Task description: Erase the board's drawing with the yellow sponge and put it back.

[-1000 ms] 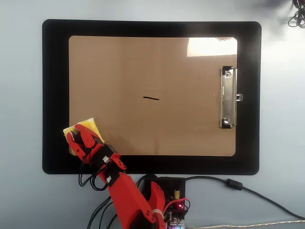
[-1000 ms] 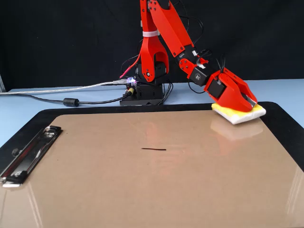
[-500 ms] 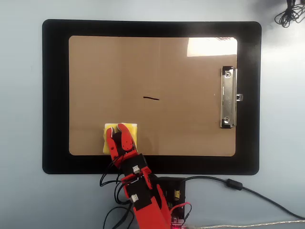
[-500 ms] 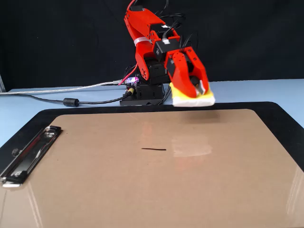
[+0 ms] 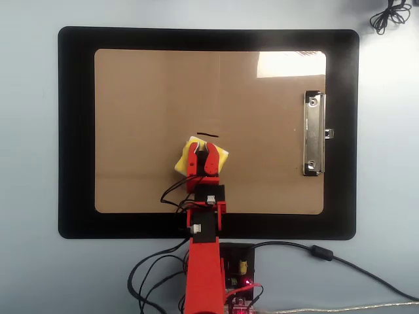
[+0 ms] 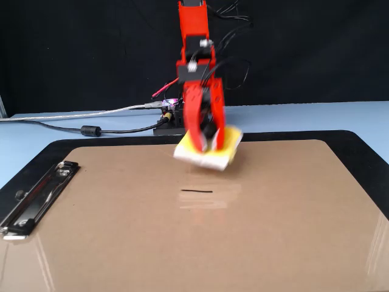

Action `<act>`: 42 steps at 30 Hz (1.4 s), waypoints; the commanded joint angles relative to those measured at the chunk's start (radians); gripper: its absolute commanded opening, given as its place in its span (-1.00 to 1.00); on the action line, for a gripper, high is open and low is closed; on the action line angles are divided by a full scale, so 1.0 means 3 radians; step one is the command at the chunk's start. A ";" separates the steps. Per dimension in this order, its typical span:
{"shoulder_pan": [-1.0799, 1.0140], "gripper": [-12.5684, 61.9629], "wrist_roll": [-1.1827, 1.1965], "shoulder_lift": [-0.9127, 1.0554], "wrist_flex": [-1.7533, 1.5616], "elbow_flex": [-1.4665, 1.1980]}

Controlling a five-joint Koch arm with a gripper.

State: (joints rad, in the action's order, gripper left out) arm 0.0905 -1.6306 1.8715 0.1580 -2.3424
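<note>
While carried above the board (image 6: 273, 231), mid-frame: yellow sponge (image 5: 219, 156), clamped in pincer (image 5: 205, 152), just below the drawing (image 5: 208, 136) in overhead view. Stroke unerased. Approach step. Next: lowering onto stroke, wiping across. Black mat (image 5: 75, 131) beneath.

Light was even and bright. A white glare patch sat at two o'clock on the board (image 5: 157, 98) in the overhead view. In the fixed view the yellow sponge (image 6: 209, 152) and tool (image 6: 206, 143) were motion-blurred; the glossy board mirrored them faintly.
</note>
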 commanded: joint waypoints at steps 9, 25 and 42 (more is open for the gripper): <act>-0.0087 -0.88 -0.0026 -0.1043 -0.1503 0.0460; -0.0092 -0.88 -0.0020 -0.1631 -0.2209 0.0077; -0.0184 -0.88 -0.0020 -0.0941 -0.2214 -0.0895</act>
State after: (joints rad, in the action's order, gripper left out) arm 0.0245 -1.6337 1.5585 -0.5047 -2.5633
